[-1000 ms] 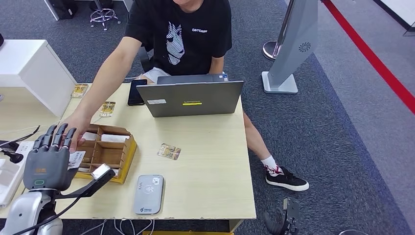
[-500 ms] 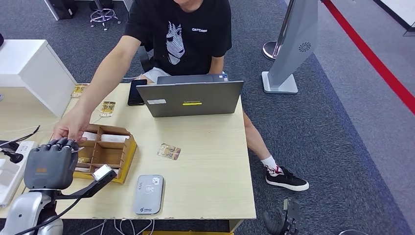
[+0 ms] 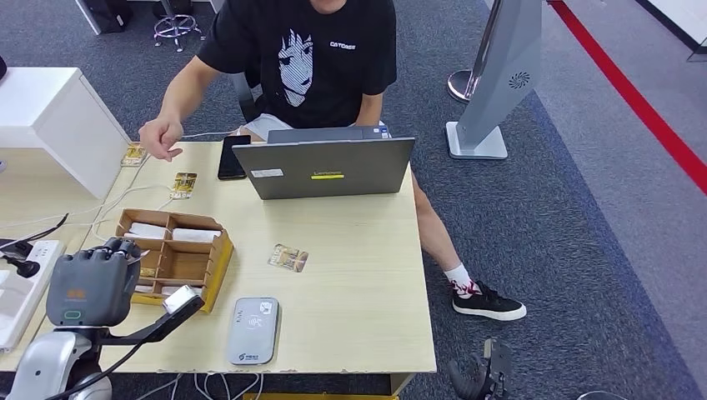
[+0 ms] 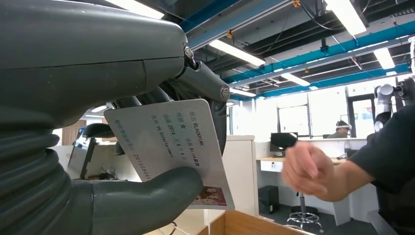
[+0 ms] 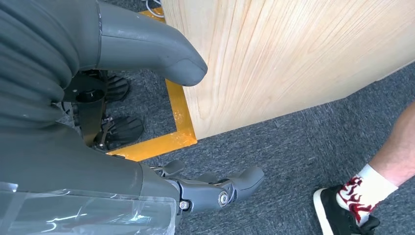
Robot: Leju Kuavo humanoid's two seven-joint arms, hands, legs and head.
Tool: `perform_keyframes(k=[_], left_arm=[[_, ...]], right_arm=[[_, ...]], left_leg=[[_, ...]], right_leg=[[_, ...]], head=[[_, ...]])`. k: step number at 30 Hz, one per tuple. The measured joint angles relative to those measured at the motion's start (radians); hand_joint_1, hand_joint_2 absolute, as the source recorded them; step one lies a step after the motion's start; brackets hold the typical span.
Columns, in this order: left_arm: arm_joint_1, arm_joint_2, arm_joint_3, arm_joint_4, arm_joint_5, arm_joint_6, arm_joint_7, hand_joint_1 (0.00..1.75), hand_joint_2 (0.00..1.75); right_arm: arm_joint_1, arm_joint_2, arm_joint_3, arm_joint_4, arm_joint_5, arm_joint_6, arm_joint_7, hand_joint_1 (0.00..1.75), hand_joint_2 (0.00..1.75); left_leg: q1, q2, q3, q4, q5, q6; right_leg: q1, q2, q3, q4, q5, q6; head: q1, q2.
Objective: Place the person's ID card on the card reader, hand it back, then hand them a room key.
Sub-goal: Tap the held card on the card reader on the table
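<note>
My left hand (image 3: pixel 90 285) hovers over the table's left side, next to the wooden box (image 3: pixel 218 252), with its fingers curled in. In the left wrist view the thumb and fingers pinch the white ID card (image 4: pixel 171 146), printed side showing. The grey card reader (image 3: pixel 253 330) lies flat near the table's front edge, to the right of that hand. The person's hand (image 3: pixel 158 137) is up at the table's far side, apart from mine. My right hand (image 5: pixel 122 164) hangs beside the table's side panel, fingers apart and holding nothing.
The compartmented box holds white cards (image 3: pixel 193 236). A loose card (image 3: pixel 288 257) lies mid-table, with more cards (image 3: pixel 183 184) at the back left. An open laptop (image 3: pixel 325 167) and a black phone (image 3: pixel 231 157) stand before the seated person. A power strip (image 3: pixel 18 287) and cables lie at the left.
The person's hand let go at my left hand and drew back to the table's far side. My left hand's fingers curled in on the ID card.
</note>
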Motion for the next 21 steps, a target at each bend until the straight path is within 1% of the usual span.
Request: perform_keyframes(k=[6,10,13,17,21], left_arm=[[0.003,-0.002,-0.01,-0.003,0.0,0.001,-0.002,1.75,1.75],[0.021,-0.008,-0.031,-0.022,-0.008,0.016,-0.024,1.75,1.75],[0.049,-0.011,-0.082,-0.041,-0.046,0.027,-0.035,1.75,1.75],[0.078,-0.01,-0.178,-0.042,-0.095,0.029,-0.021,1.75,1.75],[0.084,-0.008,-0.255,-0.006,-0.101,0.02,-0.018,1.75,1.75]], right_arm=[[0.001,0.0,0.0,0.0,-0.001,0.0,-0.002,0.0,1.75],[0.003,0.0,0.0,0.0,-0.009,0.0,-0.005,0.0,1.75],[0.007,-0.001,0.0,0.0,-0.012,0.0,-0.006,0.0,1.75],[0.011,-0.002,0.0,-0.002,-0.014,0.002,-0.007,0.0,1.75],[0.011,-0.002,0.0,-0.002,-0.01,0.003,-0.01,0.0,1.75]], left_leg=[[0.0,0.0,0.0,0.0,0.0,0.0],[0.0,0.0,0.0,0.0,0.0,0.0],[0.0,0.0,0.0,0.0,0.0,0.0],[0.0,0.0,0.0,0.0,0.0,0.0],[-0.001,0.0,0.0,0.0,0.0,0.0]], right_leg=[[0.0,0.0,0.0,0.0,0.0,0.0],[0.0,0.0,0.0,0.0,0.0,0.0],[0.0,0.0,0.0,0.0,0.0,0.0],[0.0,0.0,0.0,-0.001,0.0,0.0],[0.0,0.0,0.0,-0.001,0.0,0.0]], head=[[0.0,0.0],[0.0,0.0],[0.0,0.0],[0.0,0.0],[0.0,0.0]])
